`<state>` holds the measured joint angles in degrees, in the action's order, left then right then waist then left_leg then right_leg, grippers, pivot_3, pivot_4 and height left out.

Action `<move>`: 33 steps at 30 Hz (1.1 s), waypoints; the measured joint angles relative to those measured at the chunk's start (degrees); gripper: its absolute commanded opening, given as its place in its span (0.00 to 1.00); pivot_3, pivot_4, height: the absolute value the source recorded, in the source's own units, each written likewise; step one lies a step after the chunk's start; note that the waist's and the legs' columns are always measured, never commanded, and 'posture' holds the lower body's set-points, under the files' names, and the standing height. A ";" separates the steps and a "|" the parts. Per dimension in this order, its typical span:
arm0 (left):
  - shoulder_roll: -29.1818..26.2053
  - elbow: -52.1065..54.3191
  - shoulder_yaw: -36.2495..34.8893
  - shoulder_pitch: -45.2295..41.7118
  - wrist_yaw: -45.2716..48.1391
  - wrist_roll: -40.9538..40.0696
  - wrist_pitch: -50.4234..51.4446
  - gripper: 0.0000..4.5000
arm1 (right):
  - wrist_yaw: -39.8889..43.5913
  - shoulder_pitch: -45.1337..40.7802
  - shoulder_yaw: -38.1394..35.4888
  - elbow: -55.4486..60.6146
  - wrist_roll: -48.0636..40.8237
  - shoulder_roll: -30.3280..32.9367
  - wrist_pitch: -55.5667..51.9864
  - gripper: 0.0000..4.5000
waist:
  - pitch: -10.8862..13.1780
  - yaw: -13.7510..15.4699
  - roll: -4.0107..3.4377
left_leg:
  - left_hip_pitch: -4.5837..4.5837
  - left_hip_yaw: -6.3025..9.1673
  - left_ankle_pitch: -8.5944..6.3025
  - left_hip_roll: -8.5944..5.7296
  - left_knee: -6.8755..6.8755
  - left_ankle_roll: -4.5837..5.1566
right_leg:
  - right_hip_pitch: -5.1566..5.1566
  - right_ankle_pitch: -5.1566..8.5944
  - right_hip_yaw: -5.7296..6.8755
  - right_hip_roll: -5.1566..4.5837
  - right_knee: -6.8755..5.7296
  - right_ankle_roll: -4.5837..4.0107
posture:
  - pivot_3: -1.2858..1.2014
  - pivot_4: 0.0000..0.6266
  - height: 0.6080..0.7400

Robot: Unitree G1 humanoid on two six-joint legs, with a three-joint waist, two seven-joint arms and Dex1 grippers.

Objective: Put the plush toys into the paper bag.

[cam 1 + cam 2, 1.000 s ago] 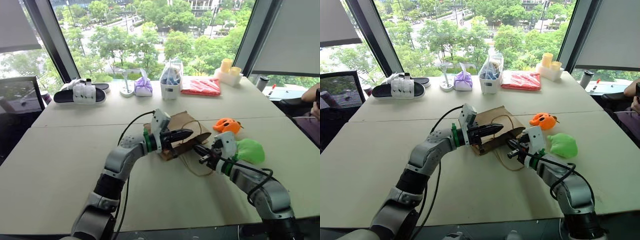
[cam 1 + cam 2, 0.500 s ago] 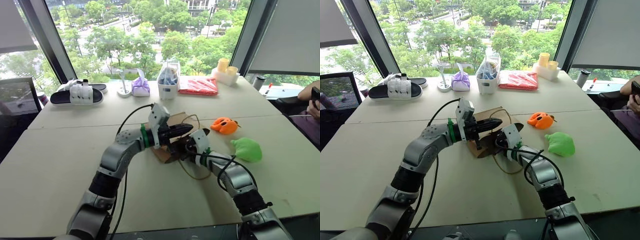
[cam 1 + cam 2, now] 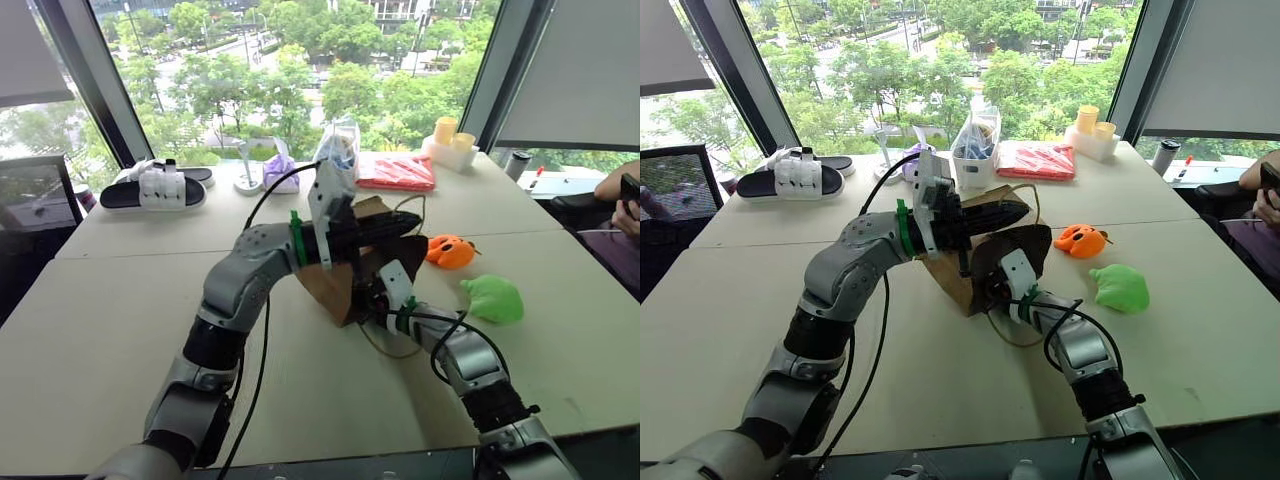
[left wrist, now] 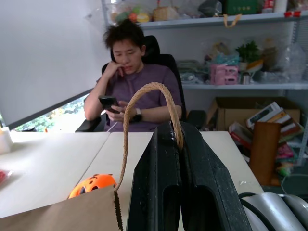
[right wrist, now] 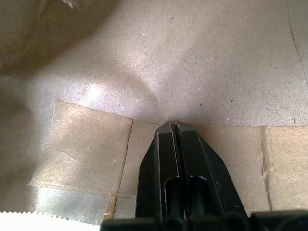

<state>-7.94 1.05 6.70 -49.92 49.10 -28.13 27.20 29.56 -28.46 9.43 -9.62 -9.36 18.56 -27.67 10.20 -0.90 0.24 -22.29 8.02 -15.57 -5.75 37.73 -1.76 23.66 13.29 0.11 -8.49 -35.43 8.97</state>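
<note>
- Brown kraft paper bag stood raised on table, mouth toward right gripper.
- Left gripper jaws pinched tan cord handle.
- Right jaws pressed together inside bag.
- Orange plush and green plush lay beside bag.

My left gripper is closed on the cord handle of the paper bag and holds it up from the table, with the dark opening facing my right side. My right gripper is inside this opening, so I cannot see its fingers. The orange plush toy and the green plush toy lie on the table beside the bag, apart from each other.
</note>
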 measured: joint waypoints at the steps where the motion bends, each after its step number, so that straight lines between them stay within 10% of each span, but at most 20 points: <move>1: 0.18 -0.73 -0.77 0.00 -0.78 -0.05 0.01 0.01 | 0.00 0.18 -0.01 0.36 0.12 -0.07 -0.13 0.00 | 0.00 -0.03 0.00 | 0.00 0.00 0.00 0.00 0.00 0.00 | 0.01 0.00 0.00 0.00 0.00 0.00 | 0.52 0.24 1.00; 11: -1.86 -6.55 -0.72 0.21 -0.55 2.73 -2.67 0.01 | -0.38 1.87 -2.02 1.29 -0.77 -2.89 1.76 0.00 | 0.00 -0.01 0.00 | -0.01 -0.01 0.00 0.00 0.00 0.00 | 0.02 0.00 -0.01 0.00 0.00 0.00 | 0.52 0.24 1.00; 22: -1.80 -12.57 -2.88 -0.59 -0.44 2.58 -2.77 0.01 | 1.74 10.36 -8.26 30.50 -11.12 1.77 -8.32 0.00 | 0.01 0.23 0.01 | -0.08 0.02 -0.01 -0.03 -0.01 0.02 | 0.07 0.00 -0.01 -0.02 0.01 0.01 | 0.52 0.24 1.00; 33: -1.79 -12.69 -2.89 -0.71 1.59 2.63 -2.82 0.00 | -4.95 15.00 -33.61 42.02 -26.83 8.52 -17.81 0.99 | 0.02 0.40 0.02 | -0.08 -0.01 -0.22 -0.05 0.03 0.39 | 0.03 0.00 -0.01 -0.04 0.02 0.01 | 0.52 0.24 1.00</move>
<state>-9.73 -11.65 3.81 -50.63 50.69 -25.50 24.39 24.61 -13.46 -24.18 32.40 -36.19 27.08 -45.48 10.21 -0.50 0.26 -22.37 8.01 -15.79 -5.80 37.76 -1.37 23.69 13.29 0.10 -8.53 -35.41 8.98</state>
